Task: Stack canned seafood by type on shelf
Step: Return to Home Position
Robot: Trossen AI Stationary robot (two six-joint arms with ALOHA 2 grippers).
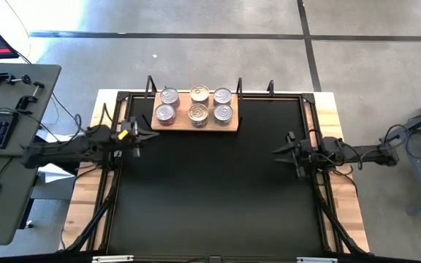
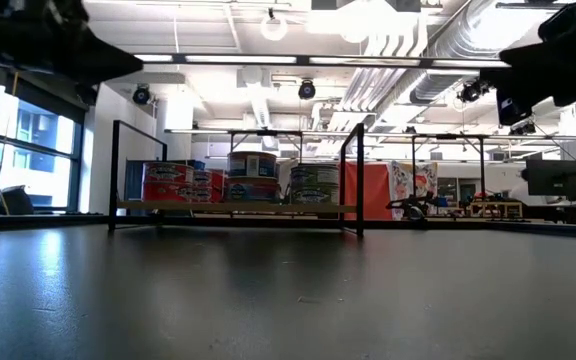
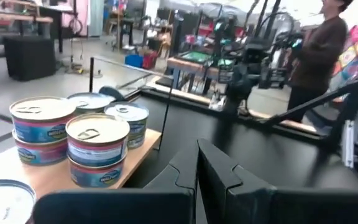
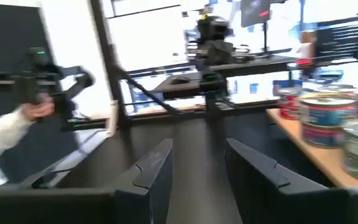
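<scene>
The canned seafood stands on the shelf, a light wooden board at the far edge of the black desk. The cans make two rows of three. The middle ones have gold tops and the outer ones silver tops, all with pull tabs.

From desk height the cans stand two high. The labels are red on one side, blue and white in the middle, and greenish on the other side. The left wrist view shows blue and pink bands on the nearest cans, with a small dark logo whose writing I cannot read.

The left gripper hangs just beside the board's left end, its jaws clenched on nothing. The right gripper waits well apart, over the desk's right side, jaws released. A person in a brown top stands beyond the desk.
</scene>
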